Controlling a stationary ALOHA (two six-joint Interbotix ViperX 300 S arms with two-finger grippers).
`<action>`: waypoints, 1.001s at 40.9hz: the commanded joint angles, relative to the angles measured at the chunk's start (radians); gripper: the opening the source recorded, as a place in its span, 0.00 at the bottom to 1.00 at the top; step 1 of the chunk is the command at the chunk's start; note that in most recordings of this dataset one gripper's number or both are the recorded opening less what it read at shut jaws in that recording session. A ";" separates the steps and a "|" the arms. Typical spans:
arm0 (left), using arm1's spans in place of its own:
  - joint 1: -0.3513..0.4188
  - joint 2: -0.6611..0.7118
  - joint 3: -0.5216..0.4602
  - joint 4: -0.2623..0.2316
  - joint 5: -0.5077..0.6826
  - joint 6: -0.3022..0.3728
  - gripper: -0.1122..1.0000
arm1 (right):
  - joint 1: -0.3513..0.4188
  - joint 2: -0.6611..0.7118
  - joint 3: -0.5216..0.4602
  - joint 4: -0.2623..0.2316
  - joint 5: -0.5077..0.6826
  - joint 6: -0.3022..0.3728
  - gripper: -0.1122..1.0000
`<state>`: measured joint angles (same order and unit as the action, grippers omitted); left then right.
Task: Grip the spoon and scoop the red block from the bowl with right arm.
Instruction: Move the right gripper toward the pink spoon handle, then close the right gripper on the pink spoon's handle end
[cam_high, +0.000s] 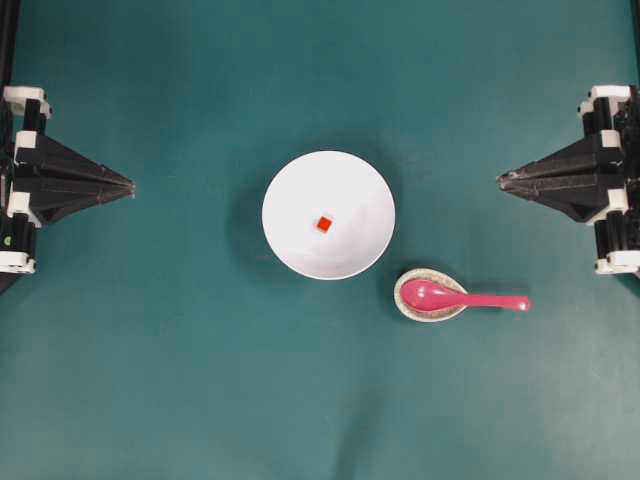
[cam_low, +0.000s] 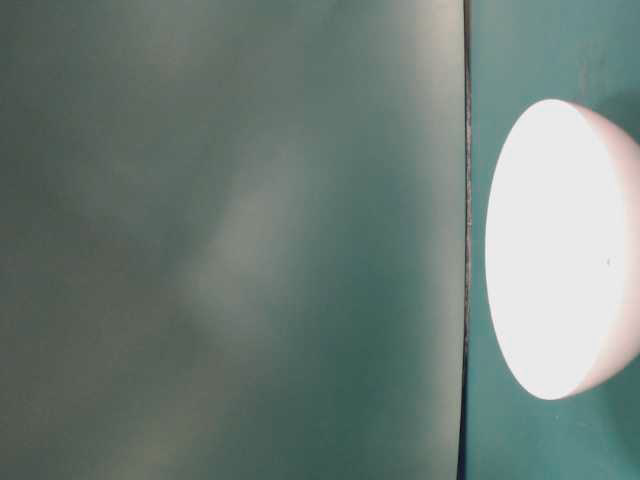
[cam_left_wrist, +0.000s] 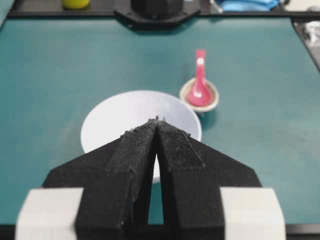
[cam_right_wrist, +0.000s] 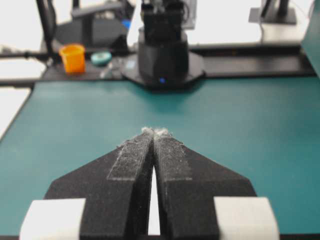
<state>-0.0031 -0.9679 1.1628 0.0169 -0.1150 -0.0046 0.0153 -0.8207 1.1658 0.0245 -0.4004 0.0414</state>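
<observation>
Teal desk (cam_high: 200, 400) is carrying everything: I'm seeing the bowl (cam_high: 300, 190) sitting centre, both arms waiting at the edges, jaws together on nothing (right gripper (cam_high: 502, 180), left gripper (cam_high: 130, 186)). Nothing is done yet. The spoon (cam_high: 455, 297) is lying in a speckled dish (cam_high: 408, 305) beside the bowl, ungripped; the red block (cam_high: 323, 224) is resting inside the bowl.

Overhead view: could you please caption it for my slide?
Red block in white bowl; pink spoon rests in speckled dish; both grippers shut.
</observation>
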 joint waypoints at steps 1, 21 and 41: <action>0.003 0.002 -0.026 0.002 -0.003 0.000 0.10 | 0.009 0.002 -0.038 0.003 -0.018 0.017 0.11; 0.005 -0.040 -0.035 0.002 -0.003 0.000 0.10 | 0.104 0.094 0.006 0.012 0.103 0.101 0.54; 0.041 -0.083 -0.051 0.002 -0.006 0.000 0.10 | 0.532 0.676 0.219 0.500 -0.630 0.092 0.53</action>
<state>0.0353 -1.0569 1.1397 0.0169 -0.1135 -0.0061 0.4863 -0.2347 1.3990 0.4556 -0.9419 0.1335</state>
